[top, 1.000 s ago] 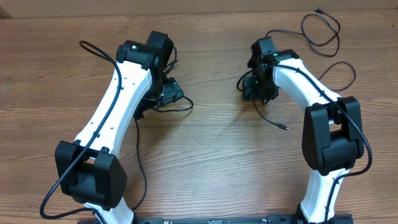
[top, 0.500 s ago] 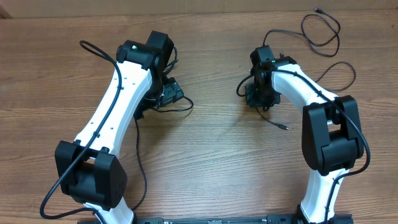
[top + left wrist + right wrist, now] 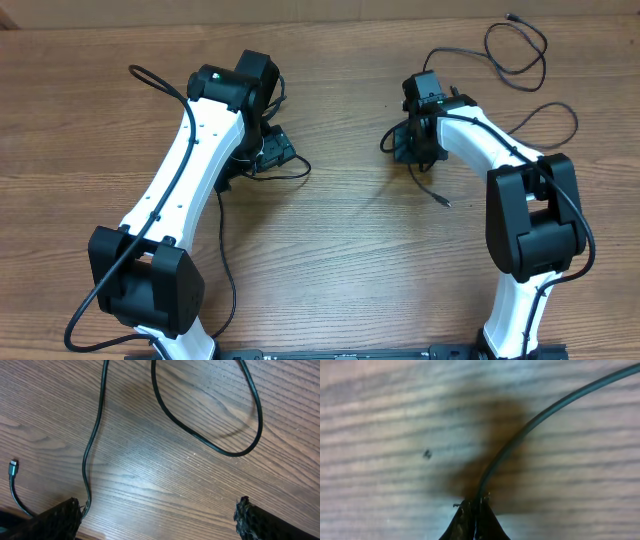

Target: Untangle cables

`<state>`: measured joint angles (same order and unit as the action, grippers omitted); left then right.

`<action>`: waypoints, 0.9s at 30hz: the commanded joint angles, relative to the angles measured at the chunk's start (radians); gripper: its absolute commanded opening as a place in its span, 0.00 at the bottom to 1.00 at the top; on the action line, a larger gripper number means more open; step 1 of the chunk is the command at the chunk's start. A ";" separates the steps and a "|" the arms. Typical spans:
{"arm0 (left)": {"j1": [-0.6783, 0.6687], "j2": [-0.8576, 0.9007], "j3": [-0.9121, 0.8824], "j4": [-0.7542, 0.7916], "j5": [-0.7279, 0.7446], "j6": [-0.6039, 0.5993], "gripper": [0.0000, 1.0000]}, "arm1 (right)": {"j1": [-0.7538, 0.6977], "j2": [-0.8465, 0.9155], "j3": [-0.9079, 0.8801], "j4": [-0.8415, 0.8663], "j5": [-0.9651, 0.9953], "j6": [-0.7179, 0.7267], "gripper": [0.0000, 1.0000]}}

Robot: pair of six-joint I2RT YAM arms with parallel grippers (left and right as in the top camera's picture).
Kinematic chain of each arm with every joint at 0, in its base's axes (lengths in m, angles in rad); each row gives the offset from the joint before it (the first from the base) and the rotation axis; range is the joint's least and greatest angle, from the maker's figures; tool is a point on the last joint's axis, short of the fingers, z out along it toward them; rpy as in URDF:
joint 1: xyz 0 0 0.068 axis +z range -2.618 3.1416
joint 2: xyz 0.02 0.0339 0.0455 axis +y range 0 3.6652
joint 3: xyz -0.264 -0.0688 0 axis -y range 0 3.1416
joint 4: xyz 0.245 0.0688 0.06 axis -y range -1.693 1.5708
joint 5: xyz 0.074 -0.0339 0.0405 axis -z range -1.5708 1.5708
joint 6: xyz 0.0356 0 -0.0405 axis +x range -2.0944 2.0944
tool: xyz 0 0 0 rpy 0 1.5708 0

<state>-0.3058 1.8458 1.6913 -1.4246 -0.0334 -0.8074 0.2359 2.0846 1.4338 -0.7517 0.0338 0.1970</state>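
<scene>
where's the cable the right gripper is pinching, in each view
overhead: the cable trails from under the right gripper toward the table's middle, right of centre.
right wrist: it rises from the shut fingertips at bottom centre and curves to the upper right corner.
left wrist: not in it; other cables lie there.
shared landmark: the wood-grain table.

You have a wooden table [image 3: 340, 250] under everything, its brown grain running left to right. Along the table's far edge you can see a paler tan strip [image 3: 330, 8]. Close up, a small dark speck [image 3: 426, 453] sits on the table's surface.
</scene>
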 commanded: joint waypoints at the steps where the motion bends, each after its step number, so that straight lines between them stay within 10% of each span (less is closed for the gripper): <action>1: 0.002 -0.035 0.012 -0.003 0.001 0.019 0.99 | -0.030 0.007 -0.003 0.021 0.060 0.019 0.04; 24: 0.002 -0.035 0.012 -0.003 0.001 0.019 0.99 | -0.134 0.007 0.139 0.154 -0.059 0.016 0.05; 26: 0.002 -0.035 0.012 -0.003 0.001 0.019 1.00 | -0.134 0.007 0.139 0.165 -0.062 0.023 0.15; 27: 0.002 -0.035 0.012 -0.003 0.001 0.019 1.00 | -0.134 0.007 0.139 0.165 -0.062 0.032 0.45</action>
<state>-0.3058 1.8458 1.6913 -1.4250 -0.0334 -0.8074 0.0998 2.0884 1.5486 -0.5938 -0.0074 0.2184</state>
